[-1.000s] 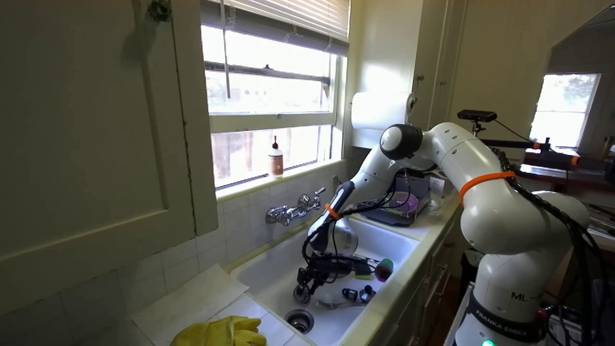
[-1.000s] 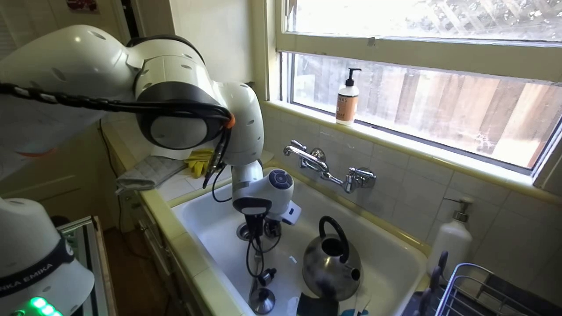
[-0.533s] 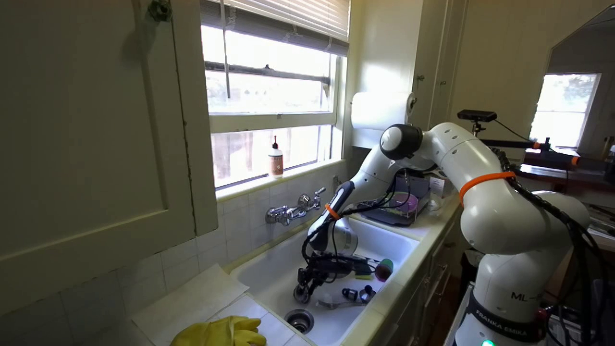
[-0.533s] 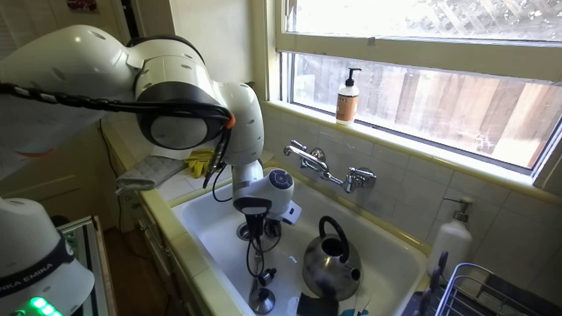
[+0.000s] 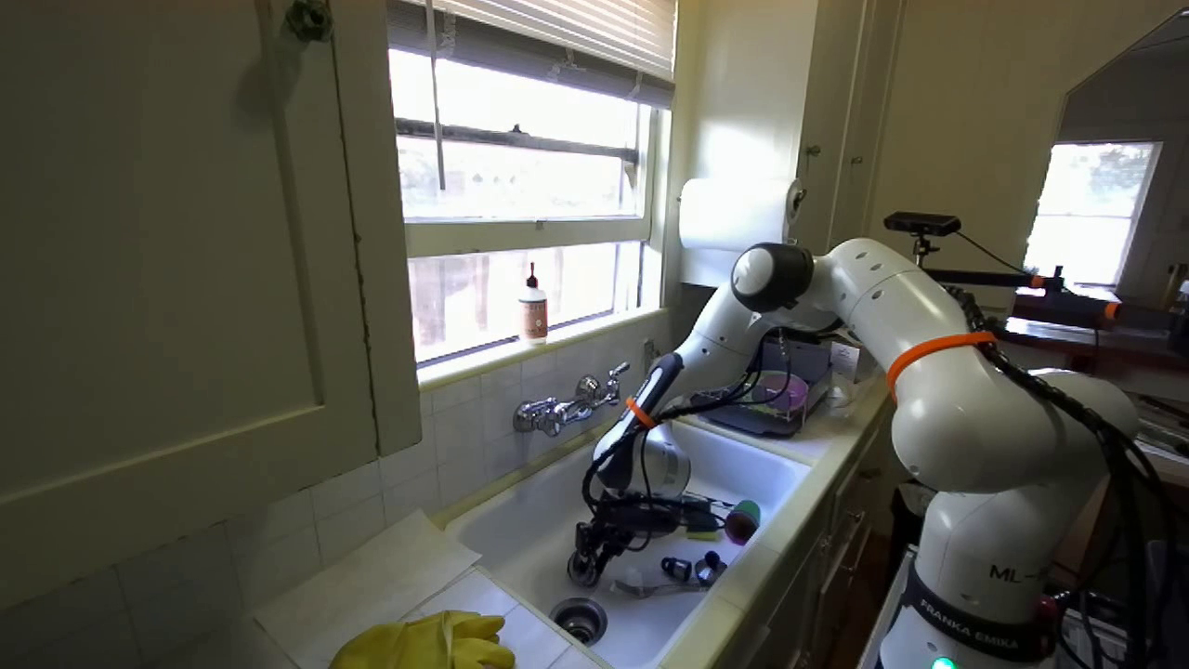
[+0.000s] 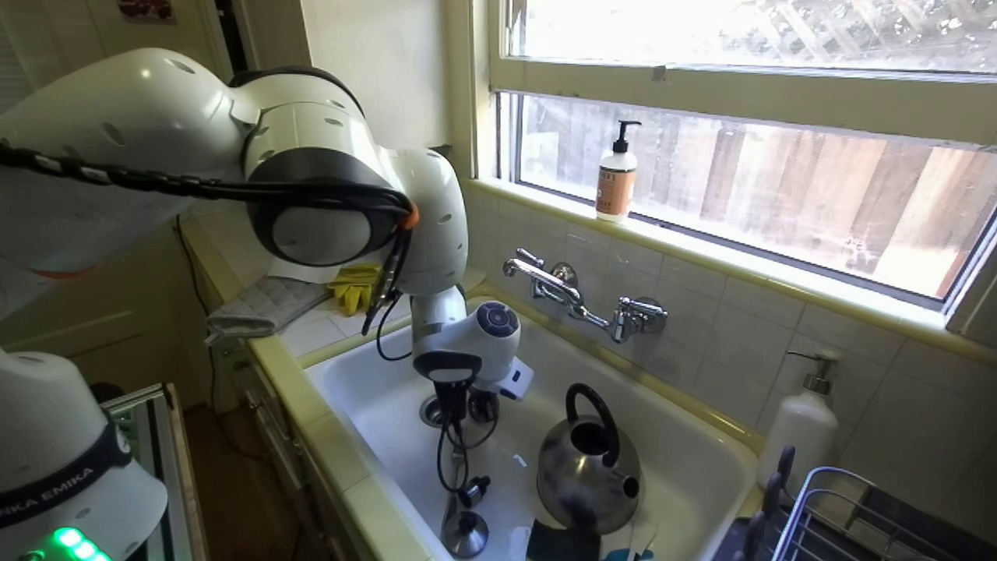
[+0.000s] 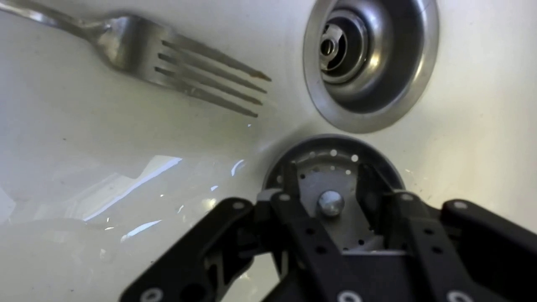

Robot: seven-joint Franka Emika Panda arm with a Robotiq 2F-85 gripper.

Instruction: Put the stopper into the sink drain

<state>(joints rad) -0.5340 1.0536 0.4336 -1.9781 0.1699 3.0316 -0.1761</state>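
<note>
Shining in patches, the white sink spread beneath the arm. Low over it was the gripper, its 2 fingers standing partly open within the outline of the steel stopper, the round centre knob between them with a gap on each side. Whether the fingers touched the stopper's wall could not be told. The stopper was outside the drain, just beside its rim. Near both lay a fork, its 4 tines aimed at the spot between them. Farther along the sink a kettle stood upright, its black handle raised. On the counter beyond the drain end were yellow gloves, seen in both exterior views. A chrome faucet jutted from the tiled wall, and above it a soap bottle with an orange label stood on the sill. Behind that rose the window, with a wooden fence outside.
</note>
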